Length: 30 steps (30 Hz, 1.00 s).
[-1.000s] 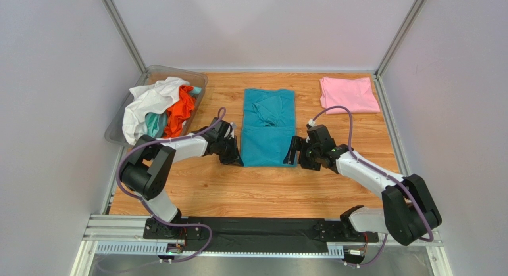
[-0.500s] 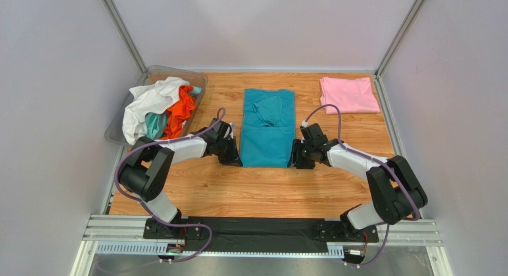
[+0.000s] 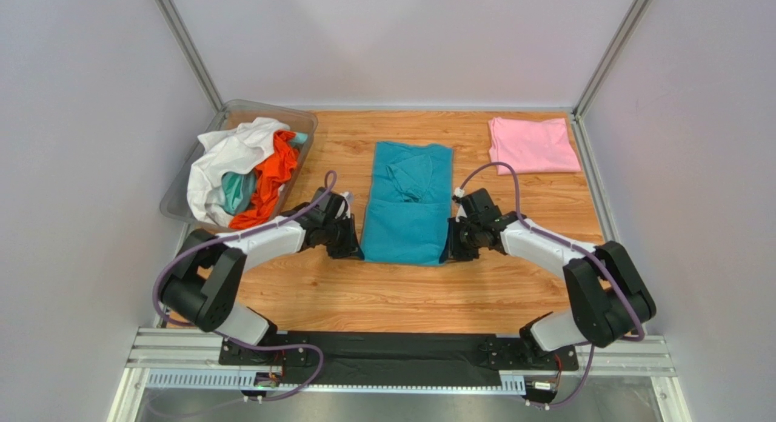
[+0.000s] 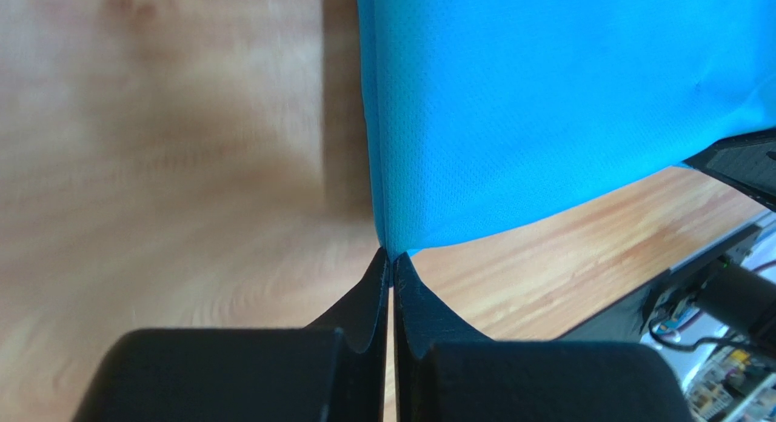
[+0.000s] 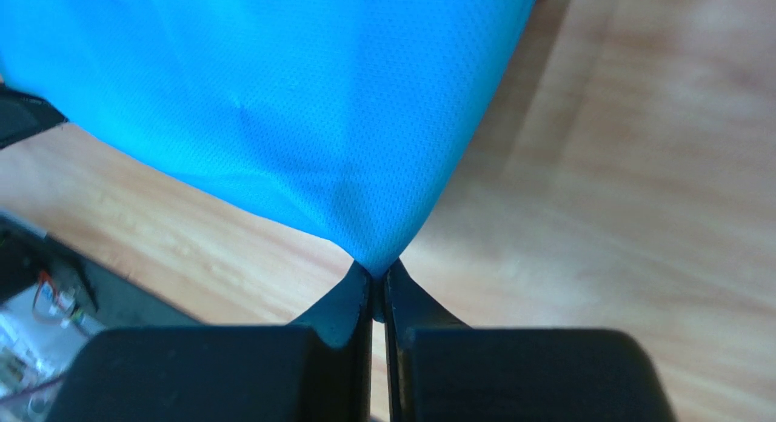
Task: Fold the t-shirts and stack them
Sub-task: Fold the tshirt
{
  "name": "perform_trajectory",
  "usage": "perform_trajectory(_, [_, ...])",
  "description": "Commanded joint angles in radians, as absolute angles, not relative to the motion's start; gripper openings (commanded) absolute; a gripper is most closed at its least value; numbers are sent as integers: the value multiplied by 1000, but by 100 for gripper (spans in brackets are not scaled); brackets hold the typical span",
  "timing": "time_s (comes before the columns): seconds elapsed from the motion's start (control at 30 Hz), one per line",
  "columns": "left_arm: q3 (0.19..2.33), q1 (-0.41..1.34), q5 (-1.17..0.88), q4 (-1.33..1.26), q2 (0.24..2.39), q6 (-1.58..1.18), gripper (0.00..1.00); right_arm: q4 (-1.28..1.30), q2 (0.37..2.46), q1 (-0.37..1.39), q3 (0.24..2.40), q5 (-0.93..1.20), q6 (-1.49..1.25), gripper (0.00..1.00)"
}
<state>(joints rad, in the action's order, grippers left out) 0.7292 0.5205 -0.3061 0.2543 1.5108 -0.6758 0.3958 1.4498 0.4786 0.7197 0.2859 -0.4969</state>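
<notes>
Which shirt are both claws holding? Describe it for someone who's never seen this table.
On the wooden table, look to the middle, between the bin of crumpled shirts at left and the folded pink shirt at far right. The teal shirt lies there as a long strip, the only one with the left claw and right claw pinching its near corners.

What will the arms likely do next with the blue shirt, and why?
Probably pull both corners a little toward the near side, shifting it, then let go. The left gripper and right gripper each pinch a near corner of the teal shirt, a long strip on the table.
</notes>
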Motion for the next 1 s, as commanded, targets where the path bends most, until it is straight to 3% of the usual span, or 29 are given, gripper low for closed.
perform_trajectory(0.0, [681, 546, -249, 333, 1344, -672, 0, 526, 1350, 523, 703, 387, -488, 0])
perform_trajectory(0.3, [568, 635, -141, 597, 827, -767, 0, 834, 1132, 714, 741, 570, -570, 0])
perform_trajectory(0.57, [592, 646, -169, 733, 553, -825, 0, 850, 1016, 842, 772, 830, -751, 0])
perform_trajectory(0.73, [626, 646, -166, 746, 506, -819, 0, 819, 967, 845, 765, 867, -828, 0])
perform_trajectory(0.97, [707, 646, -110, 700, 607, -781, 0, 819, 933, 830, 739, 792, -874, 0])
